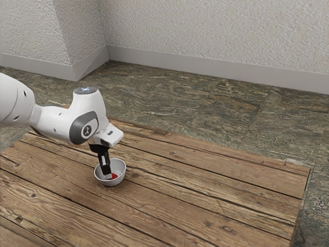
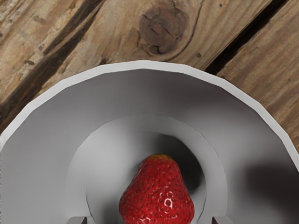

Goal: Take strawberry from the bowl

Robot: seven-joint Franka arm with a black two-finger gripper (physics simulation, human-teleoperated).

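Black gripper point(image 1: 107, 176), one, at the end of one white arm point(image 1: 56, 122), pointing down into the bowl point(image 1: 120, 167) in the exterior view; its tips are inside the rim, low in the hollow. How far they stand apart cannot be told from that side. Counted there: bowl, one, pale grey, upright; strawberry point(image 1: 114, 176), one, red, partly seen; table point(image 1: 190, 200), one, of wooden planks, with dark seams; floor point(image 1: 205, 110), one, of mottled dark stone; pale textured walls point(image 1: 205, 31) behind, with a light skirting point(image 1: 195, 62) at their foot. Strawberry lies in the bowl, right at the gripper's tips and slightly toward the exterior view's right of them. Wrist view: two fingertips point(image 2: 77, 220), cut off by the picture's edge, set apart wider than the strawberry, a gap showing at either side of it; gripper open, nothing clamped. Counted there: strawberry, one, glossy red, seeded, with an orange-brown patch at its narrow end; bowl, one, smooth grey within, paler at the rim; knot in the wood, one, large and dark, just beside the bowl. Strawberry rests on the bowl's floor, between the lines of the two fingertips, its lower part cropped.
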